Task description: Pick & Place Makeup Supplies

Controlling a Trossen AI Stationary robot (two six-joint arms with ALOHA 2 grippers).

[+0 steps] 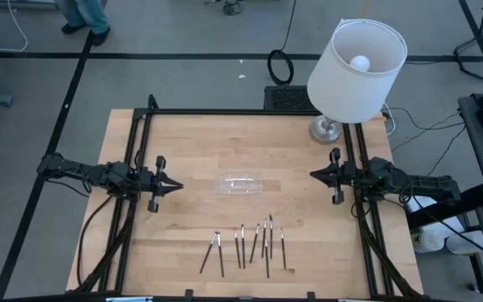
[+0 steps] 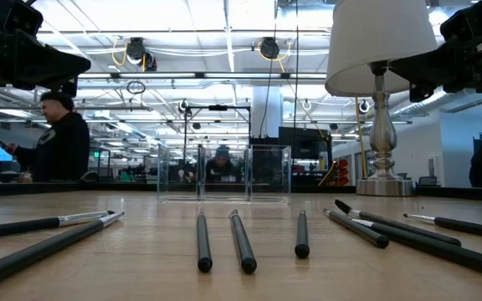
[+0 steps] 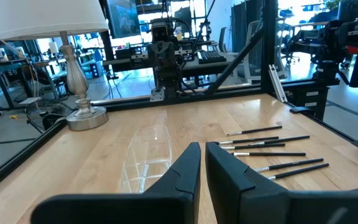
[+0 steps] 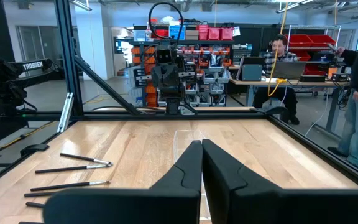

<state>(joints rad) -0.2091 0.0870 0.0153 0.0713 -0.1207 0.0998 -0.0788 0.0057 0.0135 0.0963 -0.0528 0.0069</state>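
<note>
You have both arms parked at mid-depth above the pale wooden surface (image 1: pixel 191 151), pointing inward at each other. The left hand (image 1: pixel 177 184) sits near the left frame rail with its two dark fingers nearly together, a narrow slit between them, clamped on nothing. The right hand (image 1: pixel 314 174) sits near the right rail with its fingers pressed together, also empty.

Between the two hands, at the centre of the surface, lies the small clear plastic tray (image 1: pixel 239 184), with nothing visible in it.

The thin dark makeup sticks (image 1: pixel 250 245), some with pale or silvery tips, lie loose on the near half of the surface, nearer than the tray and well apart from both hands. You will find them roughly side by side, pointing near to far, with two at the left end angled and meeting at their far tips.

A white-shaded table lamp on a silver base (image 1: pixel 355 63) stands at the far right corner.
</note>
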